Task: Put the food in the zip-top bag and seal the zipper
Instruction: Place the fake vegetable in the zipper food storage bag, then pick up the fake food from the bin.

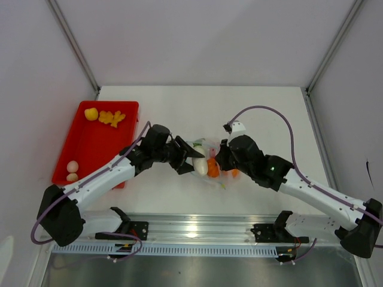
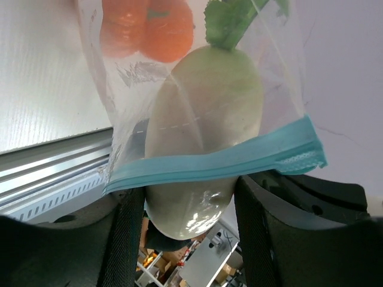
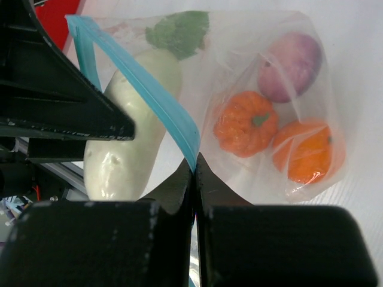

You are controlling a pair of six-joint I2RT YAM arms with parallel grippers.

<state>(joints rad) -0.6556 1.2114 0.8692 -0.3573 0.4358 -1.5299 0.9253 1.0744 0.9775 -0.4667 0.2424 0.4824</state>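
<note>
Your right gripper (image 3: 195,170) is pinching tight on the zipper (image 3: 143,84); left gripper (image 2: 188,203) is clamping the white radish (image 2: 206,101), sitting half through the zip-top bag (image 3: 299,66) mouth. Film is looking thin, floppy, slick: take the stiffer strip. Radish is looking rigid, smooth: hold its end outside the bag.
</note>
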